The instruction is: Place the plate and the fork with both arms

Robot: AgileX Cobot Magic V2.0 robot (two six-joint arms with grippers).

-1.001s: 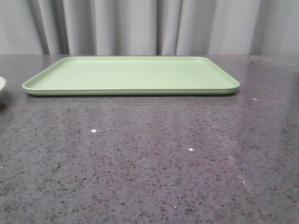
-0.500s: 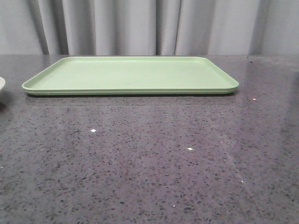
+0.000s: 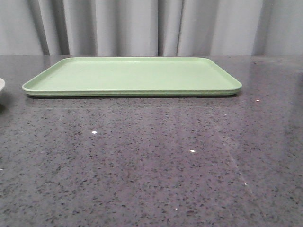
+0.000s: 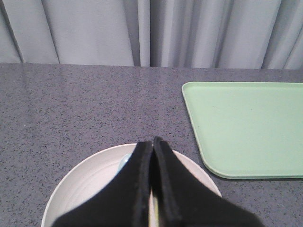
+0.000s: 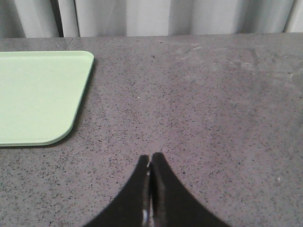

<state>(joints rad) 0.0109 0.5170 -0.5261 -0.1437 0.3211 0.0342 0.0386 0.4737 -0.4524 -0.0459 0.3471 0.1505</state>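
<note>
Grey speckled table [image 3: 151, 161] under pale curtains carries the tray [image 3: 132, 75] at upper centre. At the front view's far left edge peeks the plate [image 4: 85, 179], directly beneath the left gripper [image 4: 152, 142], fingers pressed together. Right gripper [image 5: 150, 158], likewise closed, hovers over bare table; no fork visible.

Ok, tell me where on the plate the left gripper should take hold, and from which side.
Probably the raised rim. The plate lies flat on the table, so only that thin edge offers a pinch. The left gripper hangs shut above it, so open first, then come down from above with one finger inside the rim and one outside.
</note>
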